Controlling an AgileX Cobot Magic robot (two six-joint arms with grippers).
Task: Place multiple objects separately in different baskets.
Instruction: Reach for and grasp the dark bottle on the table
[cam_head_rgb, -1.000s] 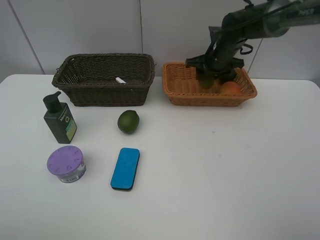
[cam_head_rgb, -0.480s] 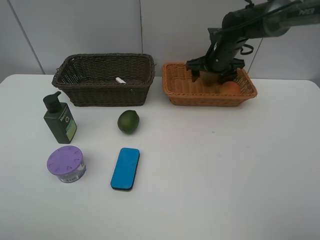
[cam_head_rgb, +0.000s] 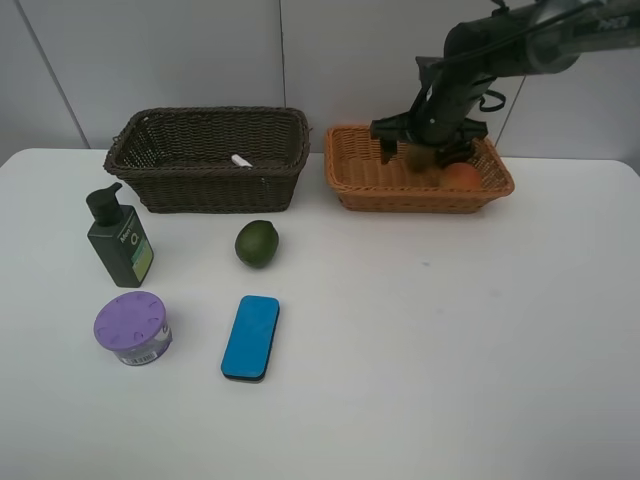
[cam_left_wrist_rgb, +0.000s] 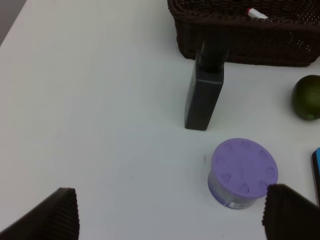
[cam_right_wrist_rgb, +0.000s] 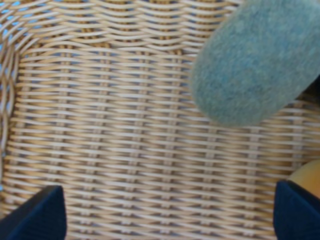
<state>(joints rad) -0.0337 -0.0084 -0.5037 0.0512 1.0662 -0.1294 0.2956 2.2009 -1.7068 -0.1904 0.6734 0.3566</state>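
My right gripper (cam_head_rgb: 422, 152) hangs open over the light orange basket (cam_head_rgb: 360, 175), and the right wrist view shows its fingertips (cam_right_wrist_rgb: 35, 212) wide apart above the woven floor. A fuzzy kiwi (cam_right_wrist_rgb: 255, 65) lies free on that floor, with the orange peach (cam_head_rgb: 462, 175) beside it. The white-pink marker (cam_head_rgb: 241, 160) rests in the dark brown basket (cam_head_rgb: 205, 185). On the table stand a dark green pump bottle (cam_head_rgb: 120, 240), a lime (cam_head_rgb: 256, 243), a purple-lidded tub (cam_head_rgb: 133, 327) and a blue eraser (cam_head_rgb: 250, 337). My left gripper (cam_left_wrist_rgb: 170, 220) is open above the table near the tub (cam_left_wrist_rgb: 243, 172), holding nothing.
The white table (cam_head_rgb: 450, 330) runs wide to the right and front of the objects. A pale wall stands close behind both baskets. The left arm does not show in the exterior high view.
My right gripper has opened inside the light basket, leaving the kiwi lying on the basket floor. Everything else stays put.
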